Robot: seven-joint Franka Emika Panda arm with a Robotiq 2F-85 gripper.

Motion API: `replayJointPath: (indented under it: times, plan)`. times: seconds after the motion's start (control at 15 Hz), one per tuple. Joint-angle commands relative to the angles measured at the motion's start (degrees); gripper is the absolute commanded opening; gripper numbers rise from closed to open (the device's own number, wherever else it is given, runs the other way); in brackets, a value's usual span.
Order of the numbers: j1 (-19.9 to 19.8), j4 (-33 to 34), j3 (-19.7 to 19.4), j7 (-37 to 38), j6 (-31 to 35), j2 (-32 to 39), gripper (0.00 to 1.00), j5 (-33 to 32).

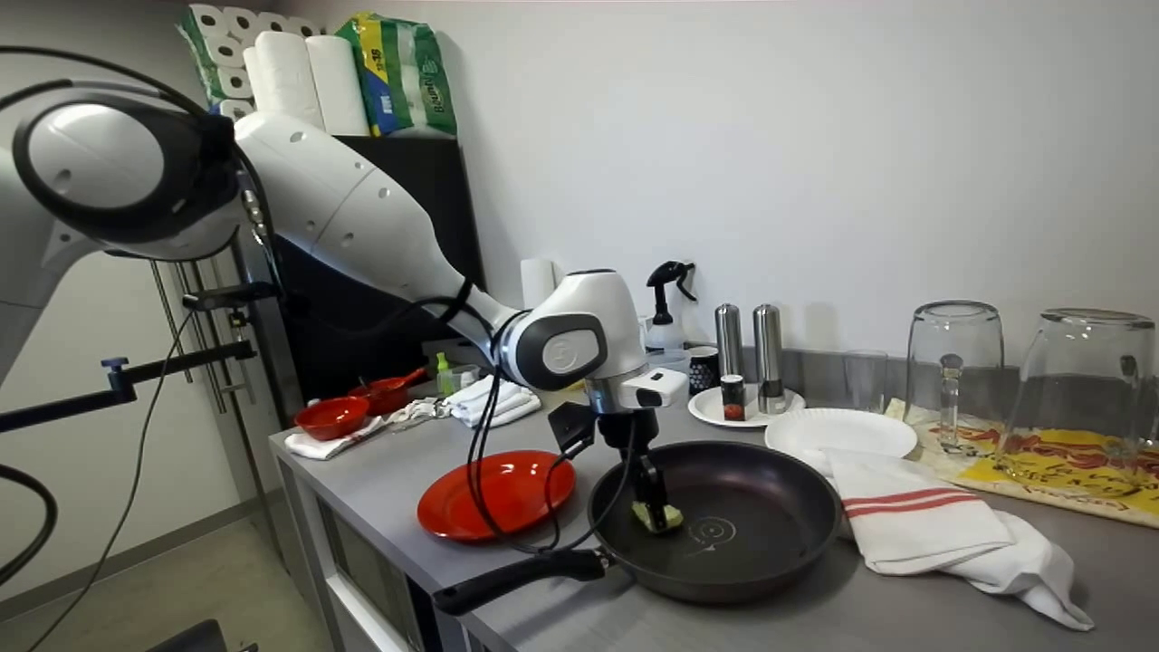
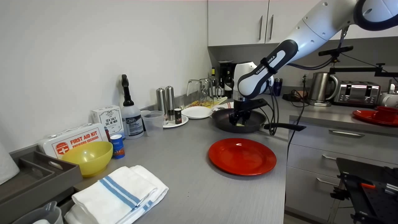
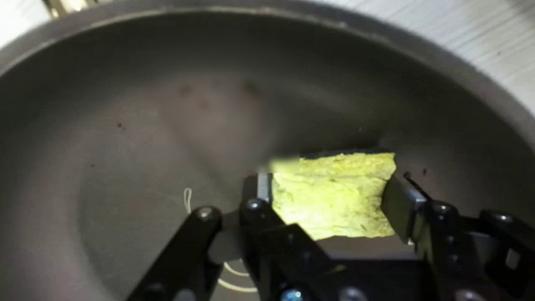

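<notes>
While the arm (image 1: 353, 195) hangs over the pan (image 1: 774, 561), the gripper (image 3: 330, 198) is clamped on a yellow piece (image 3: 334, 211), its pads (image 3: 402, 209) pressing two opposite edges. The piece is inside the pan, off centre toward the red plate (image 2: 245, 158); whether it rests on the pan's bottom I cannot tell. That plate lies just beside the pan, near the handle (image 1: 521, 580), with a gap between them. Across the pan from the handle are a white plate (image 1: 838, 433) and a towel (image 1: 914, 521) with red stripes, the towel lying close to the pan's rim. On the wall side of the pan, two mills (image 1: 768, 349) and a small shaker (image 1: 732, 398) share another plate (image 1: 706, 409). Past the white plate, farther from the pan, glass jugs (image 1: 955, 371) stand on a printed cloth (image 1: 1109, 480). Well apart from the pan are a yellow bowl (image 2: 88, 158) and blue-striped towels (image 2: 121, 189).
</notes>
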Motion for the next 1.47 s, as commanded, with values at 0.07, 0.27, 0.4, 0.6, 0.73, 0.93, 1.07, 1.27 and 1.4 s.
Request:
replayJointPath:
  times: [0.07, 0.27, 0.4, 0.6, 0.73, 0.93, 1.07, 1.27, 1.4]
  plan:
    - [0.36, 10.58, -2.89, 6.75, 1.17, 8.16, 0.39, -0.2]
    - [-0.08, 17.01, -3.97, 10.44, 0.62, 12.13, 0.39, 0.65]
    - [-0.25, 21.0, -4.43, 12.63, 0.33, 14.65, 0.39, 0.94]
    - [-0.63, 27.4, -4.87, 16.28, -1.36, 18.54, 0.39, 1.82]
    - [-0.74, 31.21, -5.41, 19.26, -2.8, 20.87, 0.39, 1.79]
    - [-1.24, 33.58, -5.7, 21.94, -4.32, 22.36, 0.39, 1.09]
    - [-1.5, 31.53, -5.6, 20.97, -3.98, 21.28, 0.39, 0.31]
    - [-1.76, 25.22, -6.26, 18.44, -2.32, 17.96, 0.39, -1.0]
    - [-1.8, 20.51, -7.33, 17.55, -1.81, 15.33, 0.39, -1.35]
